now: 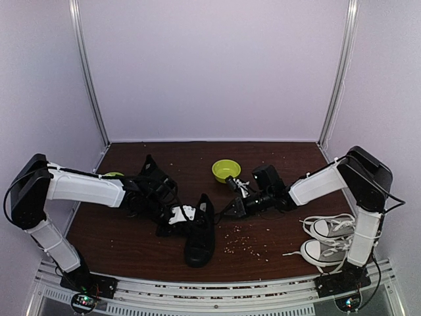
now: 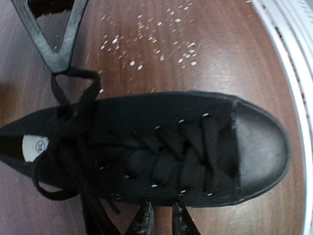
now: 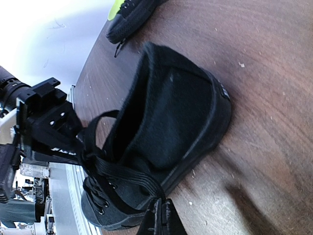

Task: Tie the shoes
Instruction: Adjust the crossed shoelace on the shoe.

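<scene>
One black shoe (image 1: 200,234) lies mid-table with its toe toward the near edge; the left wrist view shows it from above (image 2: 161,147), toe to the right. My right gripper (image 3: 164,203) is shut on a black lace (image 3: 122,171), which hangs in a slack curve from the knot area. It sits just right of the shoe (image 1: 231,209). My left gripper (image 2: 164,210) stands against the shoe's left side (image 1: 187,217). Its fingers (image 2: 144,220) are a narrow gap apart, their tips lost against the black canvas. The second black shoe (image 1: 152,172) lies behind the left arm.
A green bowl (image 1: 225,170) sits behind the shoe. A pair of grey-and-white sneakers with white laces (image 1: 329,240) lies at the near right by the right arm's base. Pale crumbs (image 1: 247,240) are scattered right of the shoe. A metal rail (image 1: 217,289) runs along the near edge.
</scene>
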